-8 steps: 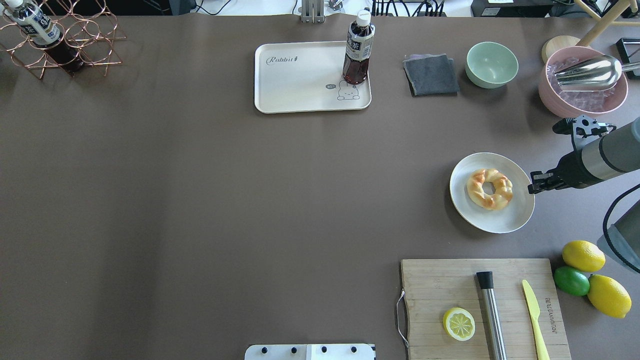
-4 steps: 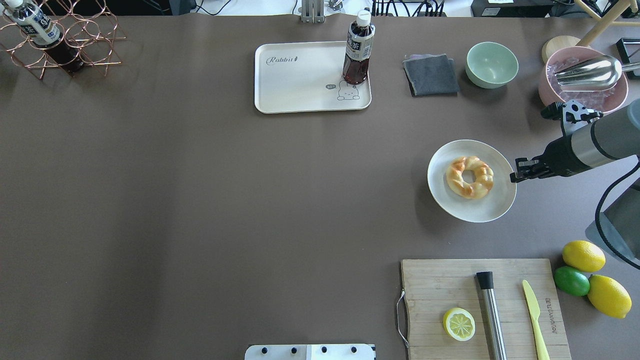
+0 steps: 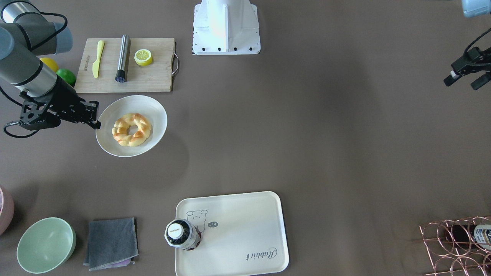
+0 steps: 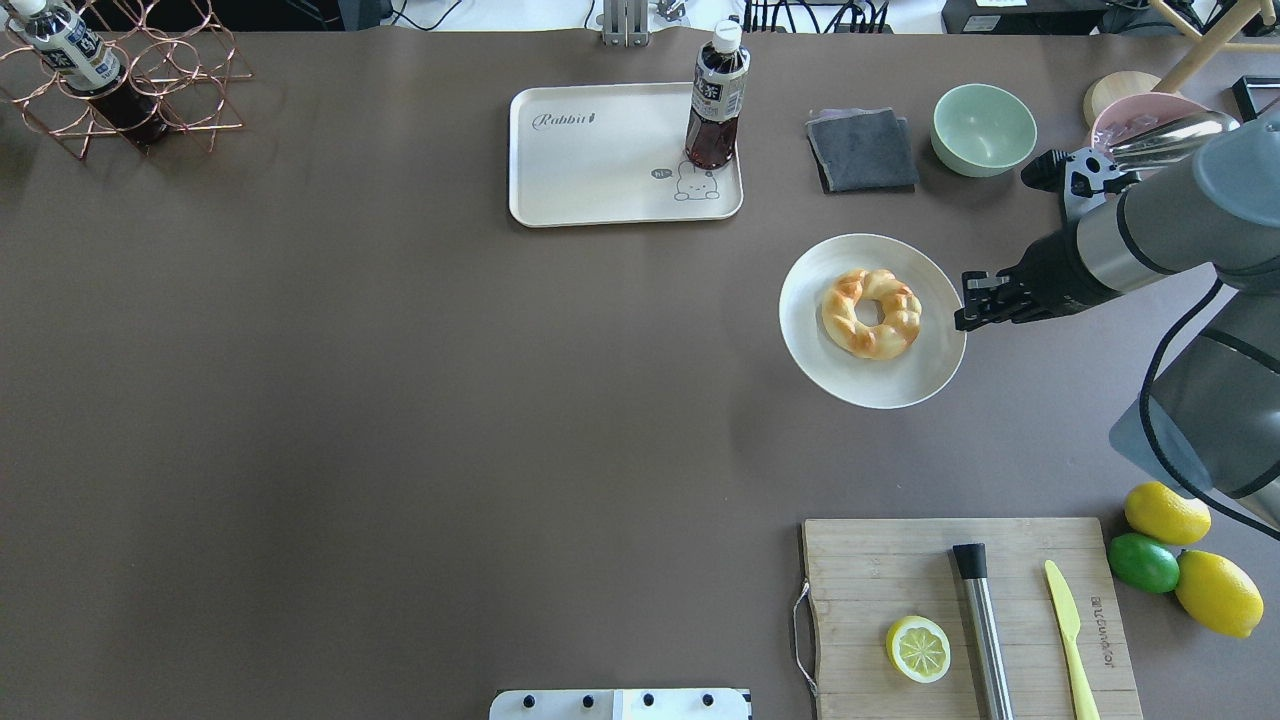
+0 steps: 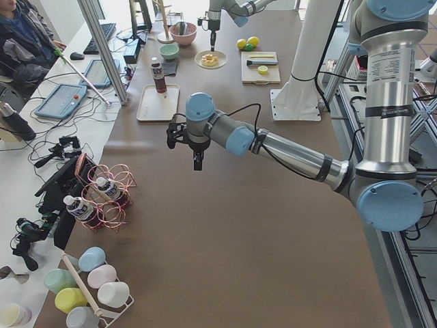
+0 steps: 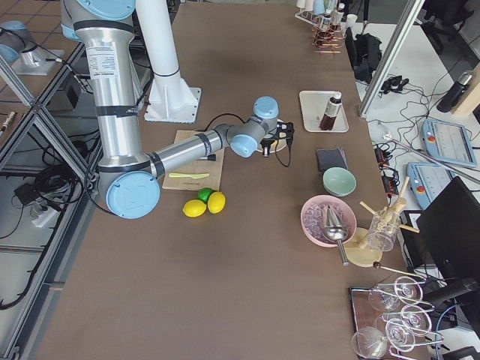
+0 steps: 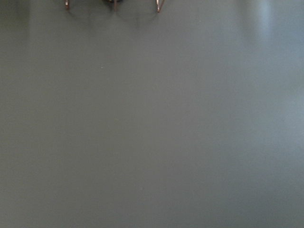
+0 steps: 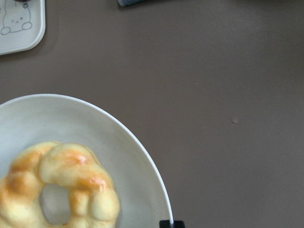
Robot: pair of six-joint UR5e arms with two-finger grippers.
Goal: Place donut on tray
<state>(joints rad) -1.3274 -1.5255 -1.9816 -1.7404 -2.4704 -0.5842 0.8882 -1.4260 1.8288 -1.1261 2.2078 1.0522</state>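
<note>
The donut (image 4: 872,312), a braided golden ring, lies on a round white plate (image 4: 870,385) right of the table's middle. My right gripper (image 4: 962,318) is shut on the plate's right rim; in the front view it (image 3: 96,124) grips the rim beside the donut (image 3: 131,129). The right wrist view shows the donut (image 8: 57,190) on the plate (image 8: 118,142). The cream tray (image 4: 600,170) with the bear drawing lies at the far middle, up and left of the plate. My left gripper (image 3: 461,84) hangs open and empty above the table, far from both.
A dark tea bottle (image 4: 716,100) stands on the tray's right corner. A grey cloth (image 4: 862,150), a green bowl (image 4: 984,128) and a pink bowl with a scoop (image 4: 1165,135) sit at the far right. A cutting board (image 4: 900,570) with a lemon slice, muddler and knife lies near.
My right gripper has carried the plate with the donut up and to the left, toward the tray. The left arm has moved as well.
</note>
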